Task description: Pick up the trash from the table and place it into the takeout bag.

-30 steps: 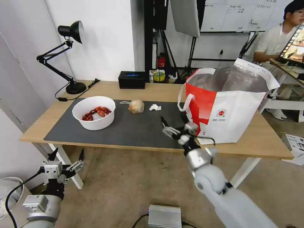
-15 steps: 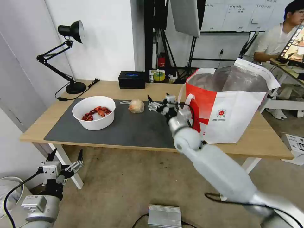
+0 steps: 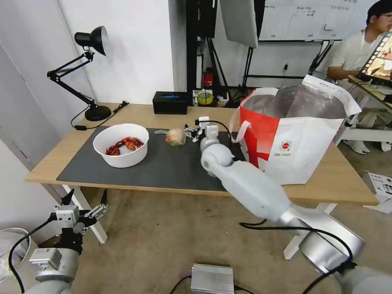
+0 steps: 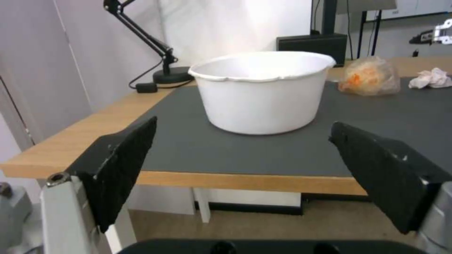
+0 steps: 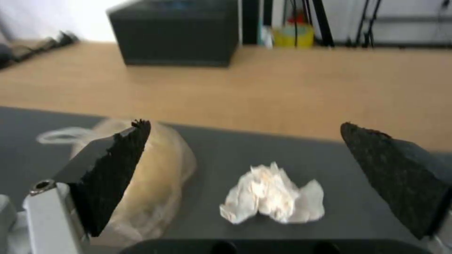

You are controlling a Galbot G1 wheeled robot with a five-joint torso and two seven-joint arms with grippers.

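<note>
My right gripper (image 3: pixel 192 133) (image 5: pixel 242 123) hangs open low over the dark mat (image 3: pixel 163 163), just beside the beige wrapped lump (image 3: pixel 175 137) (image 5: pixel 155 176). The crumpled white tissue (image 5: pixel 273 199) (image 4: pixel 430 78) lies on the mat between its two fingers, untouched. A white bowl of red shells (image 3: pixel 121 145) (image 4: pixel 261 91) stands at the mat's left. The red-and-white takeout bag (image 3: pixel 302 139) stands open on the table's right side. My left gripper (image 3: pixel 87 195) (image 4: pixel 242 125) is open, parked in front of the table's front left corner.
A tape roll sits behind the table, a black box (image 3: pixel 170 102) at its back edge, a black desk lamp (image 3: pixel 92 77) at the back left. A grey metal box (image 3: pixel 212 279) lies on the floor.
My right arm swung from the table's front edge by the bag, down and across the mat to the tissue beside the lump. The left arm stayed parked.
</note>
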